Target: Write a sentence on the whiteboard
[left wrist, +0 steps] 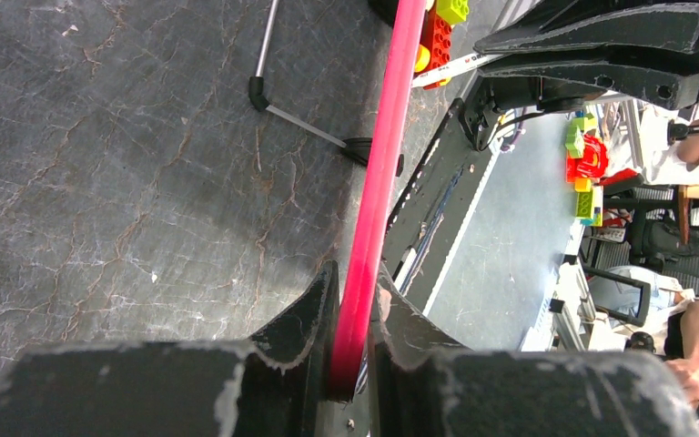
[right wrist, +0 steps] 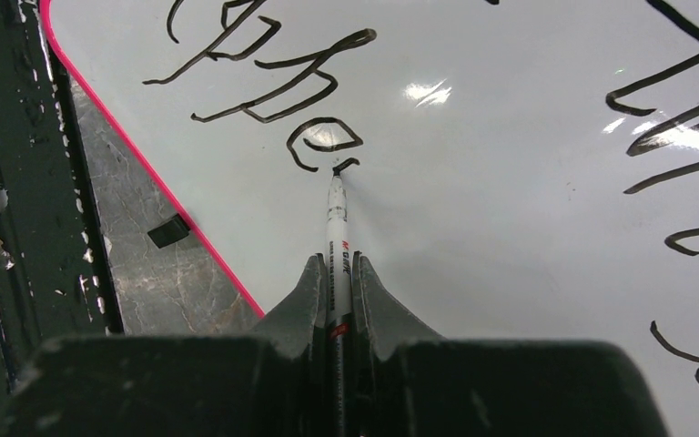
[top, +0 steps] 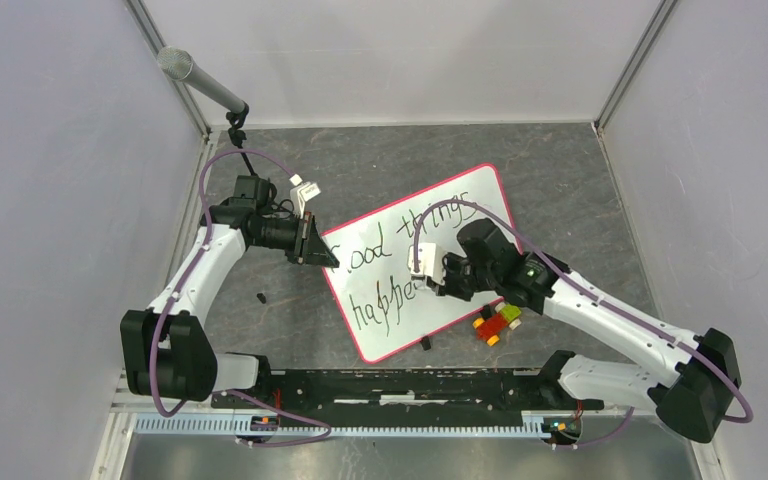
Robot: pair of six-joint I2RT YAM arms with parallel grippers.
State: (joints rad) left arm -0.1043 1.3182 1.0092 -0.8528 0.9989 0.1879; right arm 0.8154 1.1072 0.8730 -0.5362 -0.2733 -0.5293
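Task roughly two-thirds done, my estimate. The whiteboard [top: 480, 185] is held up above mid-bench, turned at an angle. The sentence [top: 375, 247] has its top line, "Good things", complete. The second line reads "happe" plus a tiny fresh stroke, so the word is unfinished. Left to do: the rest of that word, likely a few more letters running toward the right of the board.

Left claw [left wrist: 353, 278] is nearly closed, pinching the board's pink rim [left wrist: 382, 155] at the left edge, apparently steadying it. Rim sits right between the fingers, touching both.

Right claw [right wrist: 337, 266] is clamped tight on a marker [right wrist: 336, 218], which points out straight ahead of the fingers. The tip touches the white surface just right of the last "e", at that new stroke. This claw hangs over the board's near half, close to its near-right edge.

Toy bricks [top: 498, 322] sit on the bench just off the board's near-right edge, beside the right arm. Small black cap [top: 261, 298] lies on the bench left of the board, apart from it.
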